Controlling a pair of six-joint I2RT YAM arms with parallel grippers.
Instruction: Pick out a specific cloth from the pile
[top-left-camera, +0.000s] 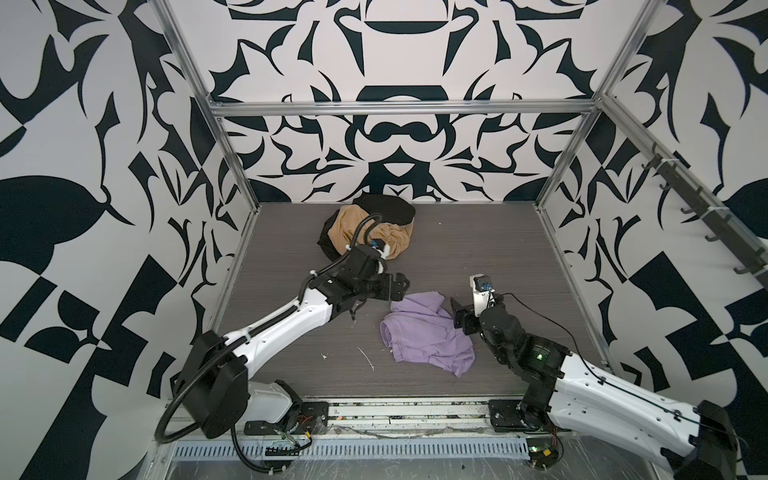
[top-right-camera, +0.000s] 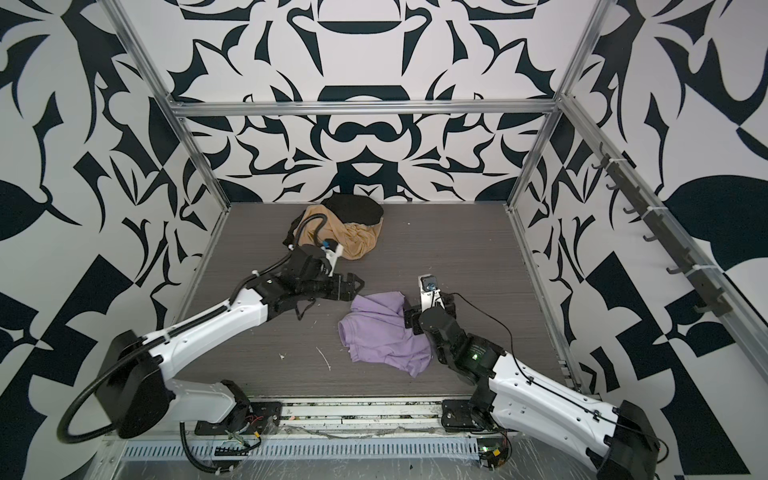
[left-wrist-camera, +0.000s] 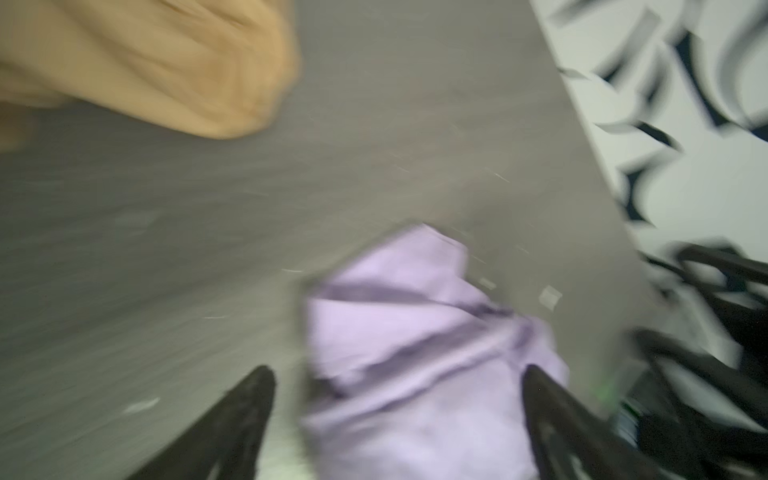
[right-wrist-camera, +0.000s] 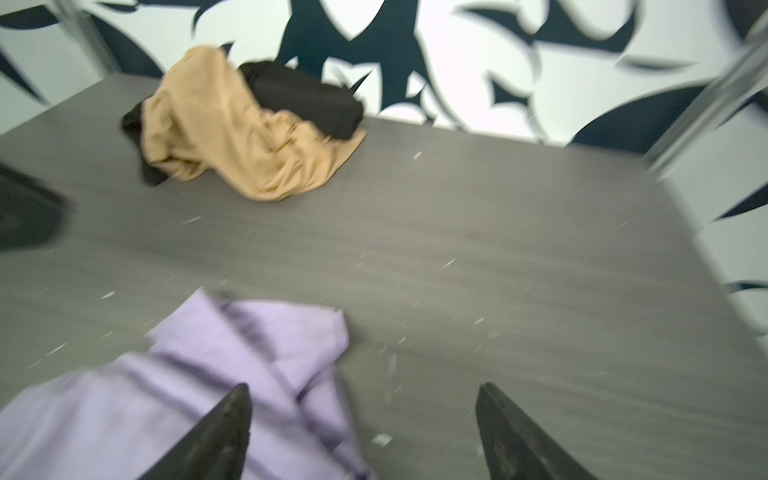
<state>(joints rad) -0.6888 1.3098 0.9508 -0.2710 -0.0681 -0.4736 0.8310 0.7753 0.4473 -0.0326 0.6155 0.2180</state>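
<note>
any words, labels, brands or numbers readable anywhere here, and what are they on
None can be read.
wall: abstract black shapes only, no letters.
cloth and pile: plain fabric, no tag or print showing.
left arm and right arm: no marking can be made out in either top view.
Both wrist views are too blurred to show any text.
</note>
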